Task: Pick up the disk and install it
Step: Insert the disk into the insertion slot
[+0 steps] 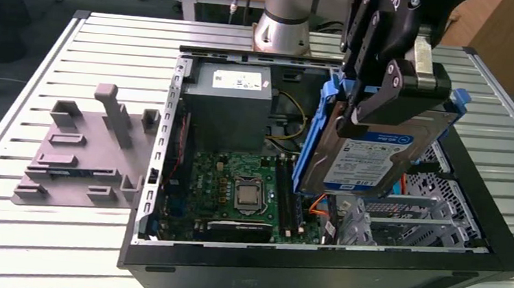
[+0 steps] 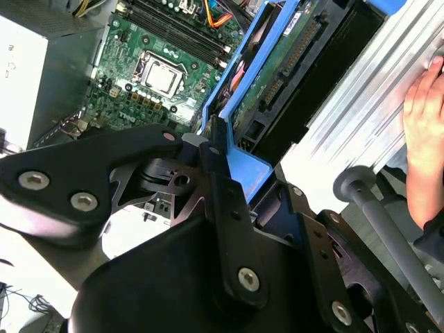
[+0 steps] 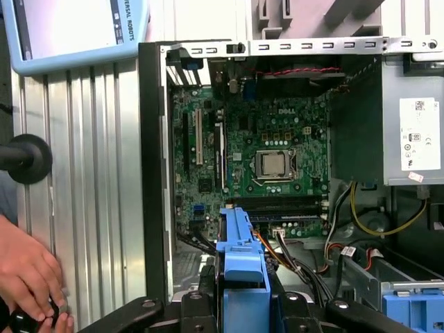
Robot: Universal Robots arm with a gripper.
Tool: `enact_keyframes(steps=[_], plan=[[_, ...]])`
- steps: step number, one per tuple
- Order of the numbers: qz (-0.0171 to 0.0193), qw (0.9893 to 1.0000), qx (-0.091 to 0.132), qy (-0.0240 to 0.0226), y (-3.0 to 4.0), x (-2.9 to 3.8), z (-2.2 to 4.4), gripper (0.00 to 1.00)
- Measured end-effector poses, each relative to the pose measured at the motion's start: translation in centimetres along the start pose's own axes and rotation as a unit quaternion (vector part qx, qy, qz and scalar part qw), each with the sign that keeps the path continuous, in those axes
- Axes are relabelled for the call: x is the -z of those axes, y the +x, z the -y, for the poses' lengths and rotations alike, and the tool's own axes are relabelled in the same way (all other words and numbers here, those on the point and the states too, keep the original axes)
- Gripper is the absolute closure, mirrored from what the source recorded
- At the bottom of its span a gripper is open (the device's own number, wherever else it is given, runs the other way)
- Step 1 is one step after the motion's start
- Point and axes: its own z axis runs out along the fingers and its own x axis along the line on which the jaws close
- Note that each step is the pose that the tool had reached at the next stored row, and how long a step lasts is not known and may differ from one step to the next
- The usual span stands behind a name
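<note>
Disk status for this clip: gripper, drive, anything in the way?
Gripper shut on silver rectangular hard disk with blue rails. Disk tilted above open black computer case, not seated. Person's hand beside case.

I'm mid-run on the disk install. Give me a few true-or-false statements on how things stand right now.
1. The gripper is shut on the disk. True.
2. The disk lies flat on the table. False: it is held tilted over the open computer case.
3. The case's side panel is on. False: the case is open and the motherboard shows.
4. The grey power supply sits inside the case. True.
5. A person's hand is beside the case. True.
</note>
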Motion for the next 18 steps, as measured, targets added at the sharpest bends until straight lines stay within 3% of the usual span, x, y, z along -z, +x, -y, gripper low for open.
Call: enact_keyframes(steps=[5,10,18], plan=[[-0.0001,1.0,0.0,0.0,0.09,0.0,0.01,0.64],[0.0,1.0,0.0,0.0,0.75,-0.06,0.13,0.64],[0.0,1.0,0.0,0.0,0.72,-0.16,1.69,0.64]])
